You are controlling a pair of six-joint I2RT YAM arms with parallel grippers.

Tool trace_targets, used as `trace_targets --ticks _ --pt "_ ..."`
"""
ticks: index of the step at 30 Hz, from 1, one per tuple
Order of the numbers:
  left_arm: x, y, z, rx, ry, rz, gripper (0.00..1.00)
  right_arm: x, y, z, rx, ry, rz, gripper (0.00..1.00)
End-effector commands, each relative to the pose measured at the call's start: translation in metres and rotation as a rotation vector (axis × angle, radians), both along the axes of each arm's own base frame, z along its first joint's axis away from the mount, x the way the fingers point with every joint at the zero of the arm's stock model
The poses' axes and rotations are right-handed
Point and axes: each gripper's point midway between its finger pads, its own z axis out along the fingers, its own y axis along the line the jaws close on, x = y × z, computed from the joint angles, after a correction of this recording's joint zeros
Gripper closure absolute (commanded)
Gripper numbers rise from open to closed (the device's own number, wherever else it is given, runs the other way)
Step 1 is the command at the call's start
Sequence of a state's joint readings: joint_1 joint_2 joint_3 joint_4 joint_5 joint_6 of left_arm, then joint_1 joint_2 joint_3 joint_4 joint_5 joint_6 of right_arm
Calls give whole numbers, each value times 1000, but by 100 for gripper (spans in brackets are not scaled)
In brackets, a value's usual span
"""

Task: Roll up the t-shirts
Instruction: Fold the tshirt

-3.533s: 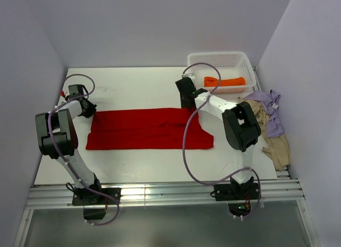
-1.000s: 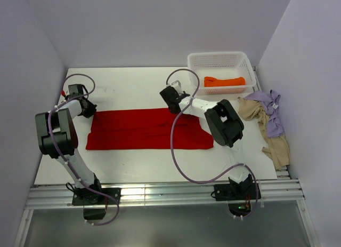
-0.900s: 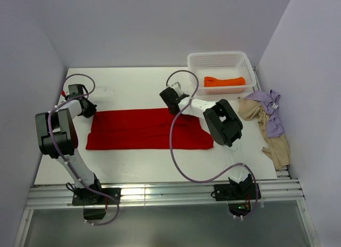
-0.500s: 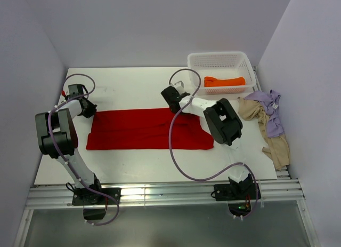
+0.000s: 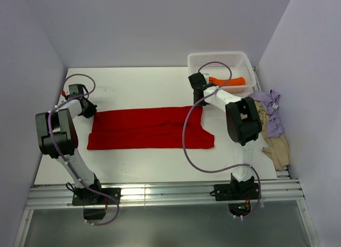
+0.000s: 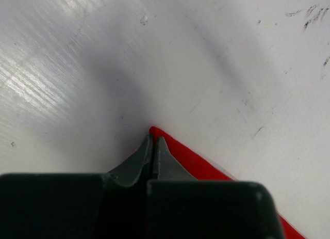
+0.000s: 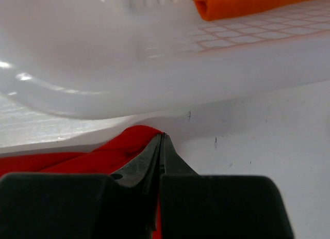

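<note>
The bright red fabric t-shirt (image 5: 144, 128) lies flat on the white table (image 5: 138, 84), its long axis running left to right. The left gripper (image 6: 153, 142) is clenched on its far-left corner. The right gripper (image 7: 161, 139) pinches its far-right corner, just beside the white plastic mesh basket (image 5: 217, 58).

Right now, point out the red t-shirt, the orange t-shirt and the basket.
red t-shirt (image 5: 144, 128): top external view, middle of the spread cloth.
orange t-shirt (image 5: 232, 81): top external view, right part of the bundle.
basket (image 5: 218, 59): top external view, far mesh wall.
</note>
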State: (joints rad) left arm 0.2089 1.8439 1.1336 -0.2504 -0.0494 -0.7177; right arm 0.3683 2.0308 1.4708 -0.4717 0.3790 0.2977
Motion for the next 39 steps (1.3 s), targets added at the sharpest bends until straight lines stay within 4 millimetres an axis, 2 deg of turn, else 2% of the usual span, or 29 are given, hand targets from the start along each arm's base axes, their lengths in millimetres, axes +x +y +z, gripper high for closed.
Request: trace_targets --ticks 1,7,8,10,11,15,26,28,29,30,32,33,37,39 --pt "13 9 17 35 -48 1 100 5 6 19 169 -45 -30 99" --pt "11 11 17 45 -43 7 100 6 2 17 344 -36 -65 96" --pt "12 11 19 46 -47 7 100 8 -6 20 368 -46 -87 96" --pt "11 11 20 47 -49 6 100 8 -2 22 461 -59 -86 97" --pt "12 12 23 50 -57 9 100 8 -1 32 499 -84 -81 97" --pt "12 13 29 54 -66 9 100 14 -21 45 580 -136 -152 98" --pt "18 15 53 58 -104 13 100 22 -24 76 692 -230 -199 98" --pt "19 15 52 57 -108 13 100 21 -27 73 704 -243 -233 96" --pt "18 15 49 53 -102 12 100 21 -30 75 708 -259 -250 89" --pt "19 15 47 54 -97 10 100 16 -33 68 714 -256 -281 80" --pt "19 15 42 54 -83 11 100 16 -41 70 723 -285 -308 62" --pt "19 16 42 57 -81 14 100 11 -42 64 726 -276 -309 60" --pt "19 16 38 52 -80 11 100 7 -40 77 729 -313 -228 61" --pt "20 16 37 48 -81 9 100 1 -33 77 709 -305 -173 62"
